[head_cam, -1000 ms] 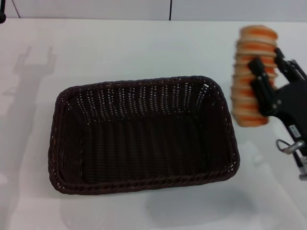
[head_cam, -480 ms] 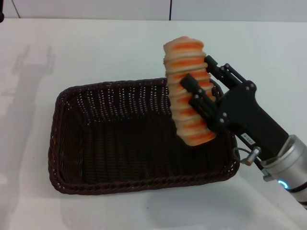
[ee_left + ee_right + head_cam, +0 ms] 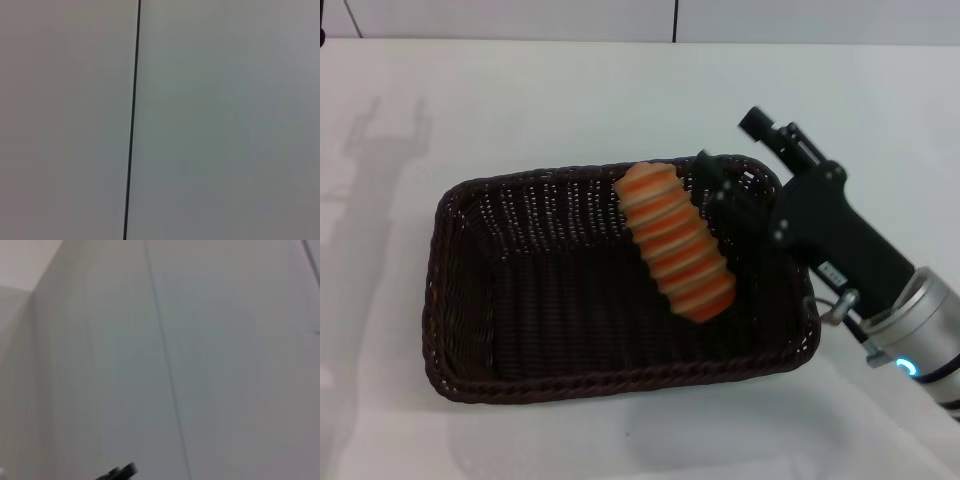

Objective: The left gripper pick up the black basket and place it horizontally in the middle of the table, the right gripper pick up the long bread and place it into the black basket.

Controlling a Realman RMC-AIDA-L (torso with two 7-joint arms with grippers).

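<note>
The long bread (image 3: 674,242) is seen tilted inside the black basket (image 3: 460,300); at its 2 o'clock the right gripper (image 3: 742,172) appears spread, probably without contact.

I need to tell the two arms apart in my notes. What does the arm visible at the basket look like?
The right gripper is matte black, with slim angular fingers on a blocky black body that bears a small white label. Behind it comes a silver-grey cylindrical wrist with a small blue light and a thin looped metal ring at the joint. The left gripper is not in view.
</note>
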